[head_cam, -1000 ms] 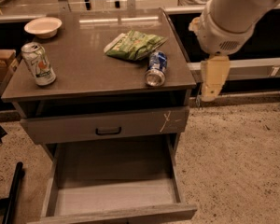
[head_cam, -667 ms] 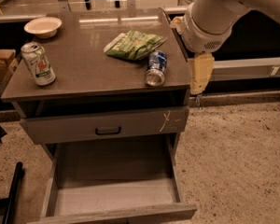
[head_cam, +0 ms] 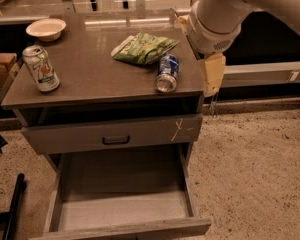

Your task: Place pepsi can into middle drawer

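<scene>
The pepsi can [head_cam: 167,73], blue with a silver top, lies on its side near the front right corner of the cabinet top, its top facing the front edge. The middle drawer [head_cam: 121,210] is pulled out below, and its pale grey floor is bare. My gripper [head_cam: 213,76] hangs from the white arm just off the right edge of the cabinet top. It is a little right of the can and higher than it, apart from it and holding nothing that I can see.
On the cabinet top [head_cam: 90,74] are a green snack bag [head_cam: 145,47] behind the can, a white can with green and orange print [head_cam: 41,68] at the front left, and a white bowl [head_cam: 46,28] at the back left. A shut drawer front with a black handle [head_cam: 115,139] sits above the open drawer.
My arm and gripper have moved left and slightly up, from beside the cabinet toward its right edge, closer to the pepsi can. Nothing on the cabinet has moved.
</scene>
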Tool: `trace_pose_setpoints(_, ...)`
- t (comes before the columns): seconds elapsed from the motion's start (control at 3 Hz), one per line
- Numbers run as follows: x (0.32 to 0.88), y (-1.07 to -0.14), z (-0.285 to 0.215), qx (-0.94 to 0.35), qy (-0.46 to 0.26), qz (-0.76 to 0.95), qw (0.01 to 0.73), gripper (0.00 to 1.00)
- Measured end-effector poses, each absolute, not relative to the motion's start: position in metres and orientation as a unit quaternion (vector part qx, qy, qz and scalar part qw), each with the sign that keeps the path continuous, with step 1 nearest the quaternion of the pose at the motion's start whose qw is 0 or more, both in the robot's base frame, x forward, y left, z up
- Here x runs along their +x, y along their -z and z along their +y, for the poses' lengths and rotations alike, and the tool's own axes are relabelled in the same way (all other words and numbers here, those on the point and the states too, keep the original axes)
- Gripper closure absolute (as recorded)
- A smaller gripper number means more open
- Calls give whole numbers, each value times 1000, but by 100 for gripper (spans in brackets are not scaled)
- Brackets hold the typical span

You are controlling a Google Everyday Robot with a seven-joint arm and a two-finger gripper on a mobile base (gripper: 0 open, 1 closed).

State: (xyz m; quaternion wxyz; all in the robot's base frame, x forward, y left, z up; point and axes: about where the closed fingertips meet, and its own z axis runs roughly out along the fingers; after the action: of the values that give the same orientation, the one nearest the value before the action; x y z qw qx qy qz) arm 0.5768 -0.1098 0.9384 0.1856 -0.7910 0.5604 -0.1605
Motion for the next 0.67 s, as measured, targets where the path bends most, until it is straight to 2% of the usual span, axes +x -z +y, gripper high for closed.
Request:
trace_pose_setpoints(0.33, 605, -934, -90, -836, 179, 494, 155, 0)
trace_pose_setpoints(0.67, 632, -919, -69, -884, 155, 420, 138, 0)
